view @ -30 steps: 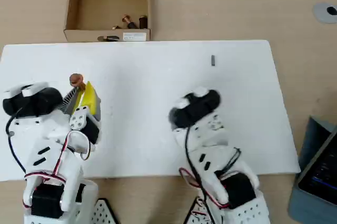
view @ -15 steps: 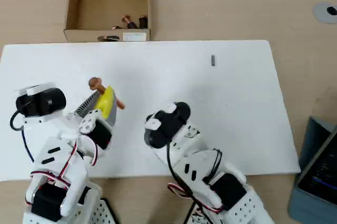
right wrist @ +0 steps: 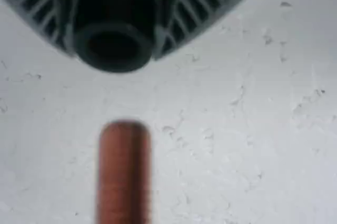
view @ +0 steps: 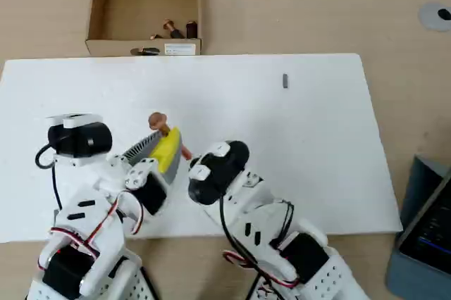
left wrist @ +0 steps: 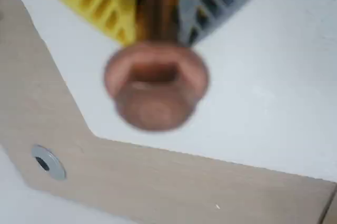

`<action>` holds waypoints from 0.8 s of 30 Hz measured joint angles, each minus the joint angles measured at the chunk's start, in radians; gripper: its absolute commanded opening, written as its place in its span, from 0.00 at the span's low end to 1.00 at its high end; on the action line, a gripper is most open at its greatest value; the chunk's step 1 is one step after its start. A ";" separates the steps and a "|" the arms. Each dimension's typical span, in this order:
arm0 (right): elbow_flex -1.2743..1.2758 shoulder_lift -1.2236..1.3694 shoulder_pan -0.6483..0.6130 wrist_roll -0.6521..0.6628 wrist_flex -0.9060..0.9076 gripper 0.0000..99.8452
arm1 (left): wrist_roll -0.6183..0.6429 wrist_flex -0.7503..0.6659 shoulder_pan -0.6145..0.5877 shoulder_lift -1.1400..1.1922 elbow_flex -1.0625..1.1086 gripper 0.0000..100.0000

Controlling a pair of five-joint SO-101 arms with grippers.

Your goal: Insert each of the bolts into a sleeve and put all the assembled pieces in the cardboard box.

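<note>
Within the last second both arms have swung toward each other over the white sheet [view: 296, 145] on the counter [view: 317, 18]. The left gripper [left wrist: 158, 3] has come in from the sheet's 9 o'clock edge, and the right gripper [right wrist: 113, 19] has slid over from right of centre. The left gripper is clamped on the copper bolt [view: 157, 121], whose threaded end points toward about 4 o'clock. The right gripper is closed around the black sleeve [right wrist: 113, 45]. In the right wrist view the bolt's shaft sits just short of the sleeve's open mouth, not touching and nearly in line. Insertion looks like the step in hand, and a small sideways correction probably comes first. The cardboard box [view: 99, 11], at the sheet's 11 o'clock, already holds some pieces.
</note>
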 measured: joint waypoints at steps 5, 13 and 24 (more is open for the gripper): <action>-0.023 0.000 0.000 0.000 0.000 0.01 | 0.000 0.000 0.005 0.000 0.029 0.00; -0.049 0.000 0.000 0.000 0.000 0.01 | 0.000 -0.020 0.005 0.000 0.054 0.00; -0.060 0.000 0.000 0.000 0.000 0.01 | 0.000 -0.121 0.005 -0.002 0.121 0.00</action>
